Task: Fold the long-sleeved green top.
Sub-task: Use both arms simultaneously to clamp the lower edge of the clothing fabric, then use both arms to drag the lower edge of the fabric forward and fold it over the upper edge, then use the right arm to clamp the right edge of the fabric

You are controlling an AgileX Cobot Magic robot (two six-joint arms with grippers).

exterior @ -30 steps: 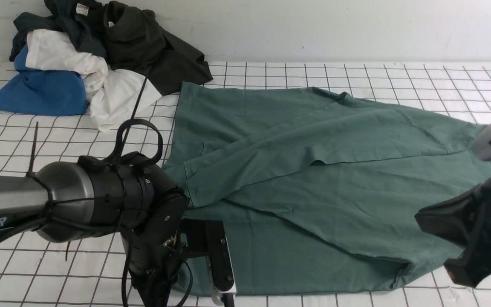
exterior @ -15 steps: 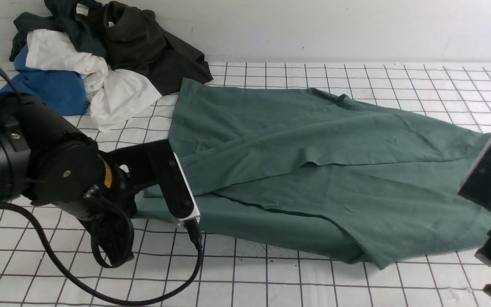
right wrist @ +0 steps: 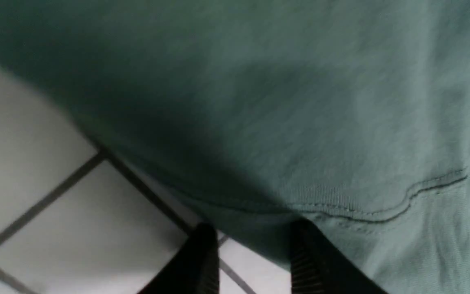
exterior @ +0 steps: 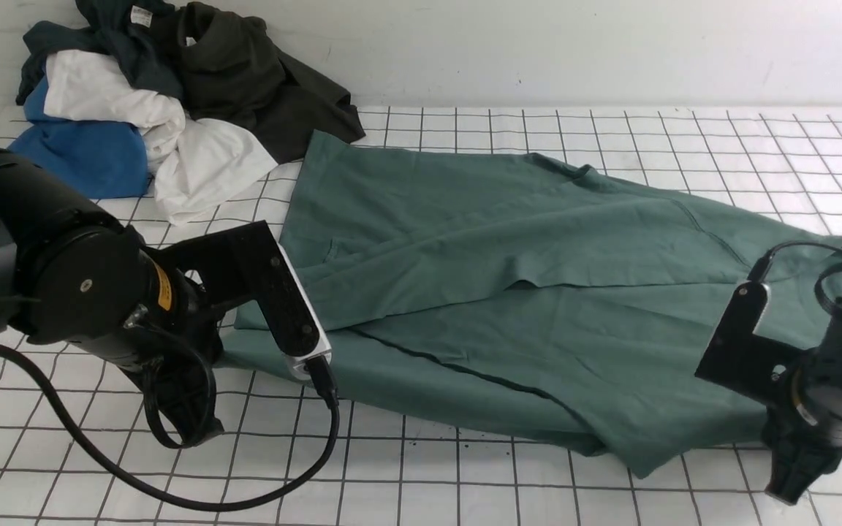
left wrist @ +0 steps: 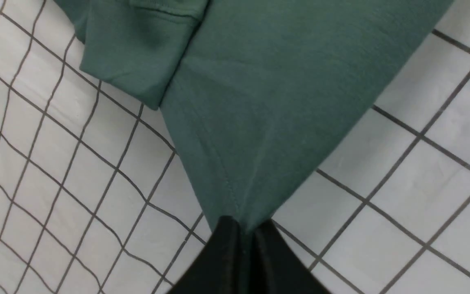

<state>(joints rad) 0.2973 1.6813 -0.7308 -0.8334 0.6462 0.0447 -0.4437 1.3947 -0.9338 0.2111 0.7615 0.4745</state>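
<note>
Between left gripper jaws, green top sits pinched.

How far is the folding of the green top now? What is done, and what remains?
Done: one sleeve lies folded across the body of the green top. In hand: the left hand is shut on a corner; the right hand has its jaws apart around an edge at the other end. Left: the top lies long and wide on the table, so the body folds remain.
</note>
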